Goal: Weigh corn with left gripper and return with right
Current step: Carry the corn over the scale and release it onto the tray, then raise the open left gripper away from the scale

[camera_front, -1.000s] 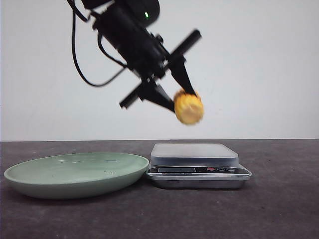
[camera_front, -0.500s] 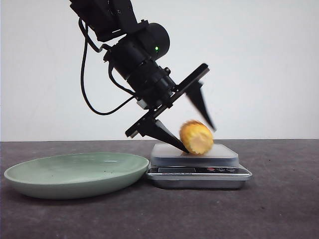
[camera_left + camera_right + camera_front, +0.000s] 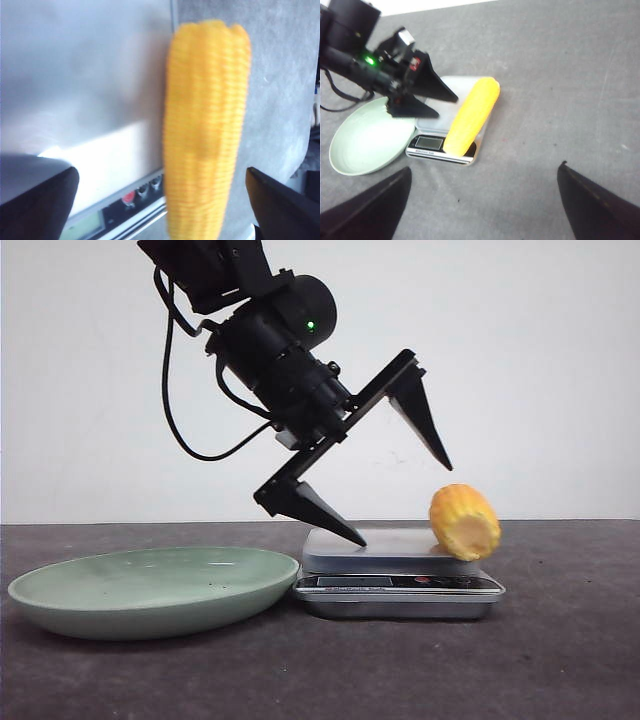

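- Front view: one corn [image 3: 465,522] lies along the right edge of the one scale [image 3: 398,573].
- One green plate [image 3: 155,588] sits just left of the scale.
- Left gripper [image 3: 400,498] spread wide above the scale, holding nothing.
- Right gripper [image 3: 482,202] fingers parted, empty.

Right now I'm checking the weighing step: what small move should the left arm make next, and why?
Probably lift the left gripper straight up: its jaws are open and the corn lies free along the right edge of the scale.

Left gripper [image 3: 400,500] is angled downward to the right with jaws spread wide and empty; right gripper [image 3: 482,200] is likewise spread wide, holding nothing.
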`<action>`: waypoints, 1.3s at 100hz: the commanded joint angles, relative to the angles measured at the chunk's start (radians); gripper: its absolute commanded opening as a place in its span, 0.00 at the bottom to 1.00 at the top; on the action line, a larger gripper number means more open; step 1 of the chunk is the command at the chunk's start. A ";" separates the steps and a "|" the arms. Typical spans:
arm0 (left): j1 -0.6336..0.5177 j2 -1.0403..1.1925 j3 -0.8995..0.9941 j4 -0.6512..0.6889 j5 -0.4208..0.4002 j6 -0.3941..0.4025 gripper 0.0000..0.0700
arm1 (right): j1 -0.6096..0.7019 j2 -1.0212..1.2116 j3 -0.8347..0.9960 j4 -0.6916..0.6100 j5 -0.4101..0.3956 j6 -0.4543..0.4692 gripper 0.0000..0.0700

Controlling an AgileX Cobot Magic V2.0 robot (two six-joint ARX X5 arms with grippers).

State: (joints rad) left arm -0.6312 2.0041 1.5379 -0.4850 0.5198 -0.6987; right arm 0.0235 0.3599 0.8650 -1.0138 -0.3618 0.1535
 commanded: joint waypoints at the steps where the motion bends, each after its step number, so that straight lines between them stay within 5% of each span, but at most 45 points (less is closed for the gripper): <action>1: 0.008 -0.011 0.014 0.000 -0.013 0.000 1.00 | 0.000 0.003 0.005 -0.008 0.005 -0.009 0.82; 34: 0.063 -0.240 0.019 -0.021 -0.104 0.110 1.00 | 0.000 0.003 0.005 -0.034 0.005 -0.013 0.82; 51: 0.066 -0.445 0.019 -0.085 -0.194 0.216 0.79 | 0.000 0.003 0.005 -0.033 0.004 -0.012 0.82; 77: 0.066 -0.787 0.019 -0.196 -0.221 0.276 0.79 | 0.000 0.003 0.005 -0.002 -0.026 0.014 0.82; 97: 0.066 -1.025 0.019 -0.407 -0.389 0.368 0.77 | 0.000 0.007 0.005 0.137 -0.060 0.085 0.82; 117: 0.066 -1.206 0.019 -0.632 -0.528 0.410 0.19 | 0.001 0.089 0.005 0.280 -0.072 0.139 0.82; 130: 0.066 -1.294 0.019 -0.711 -0.592 0.411 0.02 | 0.002 0.189 0.005 0.332 -0.137 0.159 0.82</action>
State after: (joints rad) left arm -0.5602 0.7181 1.5379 -1.1858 -0.0525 -0.3058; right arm 0.0235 0.5026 0.8631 -0.7113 -0.4690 0.2844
